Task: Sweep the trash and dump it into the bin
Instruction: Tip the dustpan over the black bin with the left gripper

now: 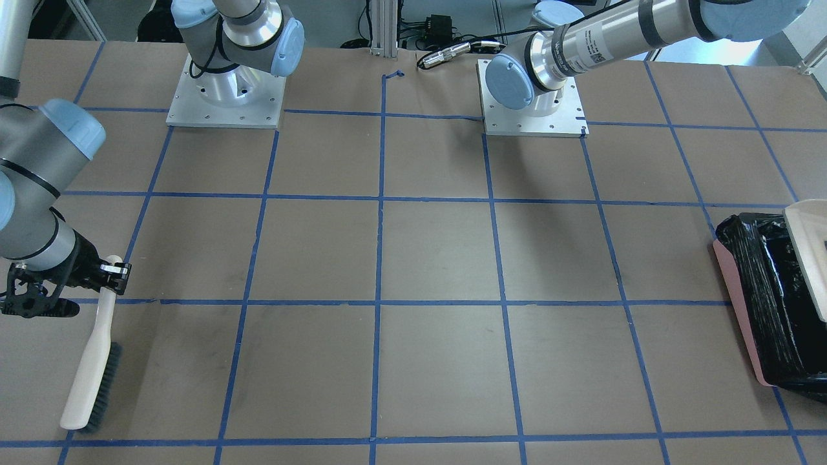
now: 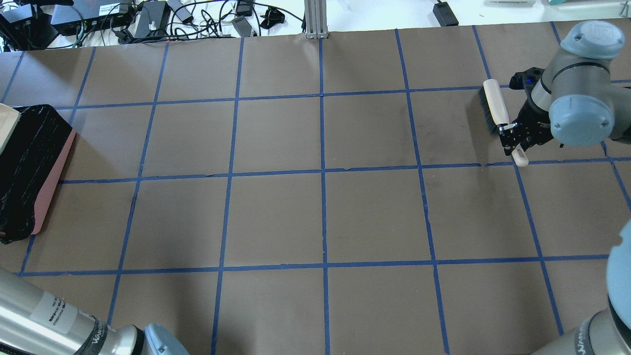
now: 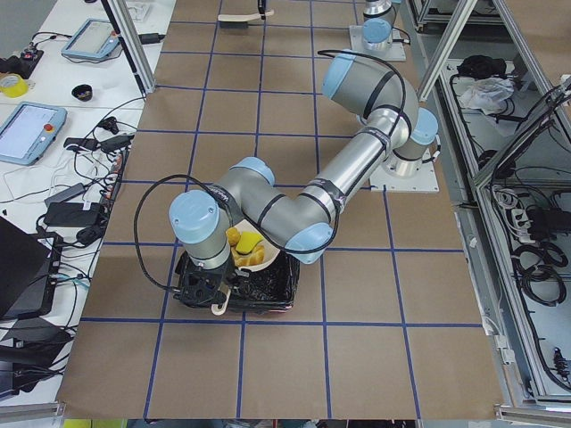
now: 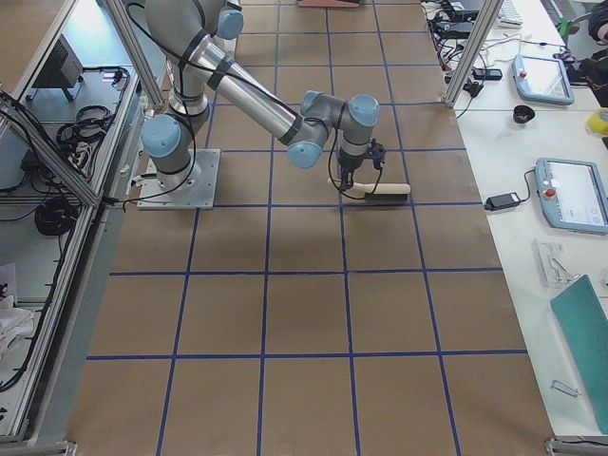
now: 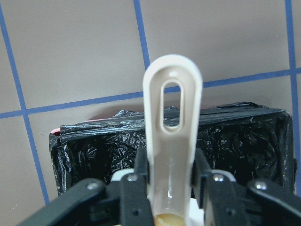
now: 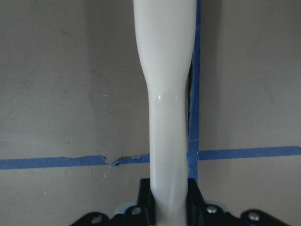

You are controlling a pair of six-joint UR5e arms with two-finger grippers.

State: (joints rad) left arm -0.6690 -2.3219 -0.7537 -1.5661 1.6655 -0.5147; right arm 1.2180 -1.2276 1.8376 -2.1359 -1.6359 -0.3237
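My left gripper (image 5: 171, 165) is shut on the long handle (image 5: 172, 117) of the beige dustpan (image 3: 255, 260) and holds it over the bin (image 3: 272, 287), a pink container lined with black plastic (image 5: 94, 150). In the exterior left view an orange-yellow lump (image 3: 234, 237) and a yellow-green piece (image 3: 252, 244) lie in the pan. The croissant-like piece is hidden. The bin also shows in the front view (image 1: 769, 303) and in the overhead view (image 2: 29, 158). My right gripper (image 2: 510, 132) is shut on the handle of a white brush (image 2: 493, 106), far across the table.
The brush (image 1: 90, 374) slants down to the brown paper with its dark bristles. Blue tape lines grid the table. The arm bases (image 1: 226, 97) stand at the robot's side. Cables and power bricks (image 2: 148, 15) lie beyond the far edge.
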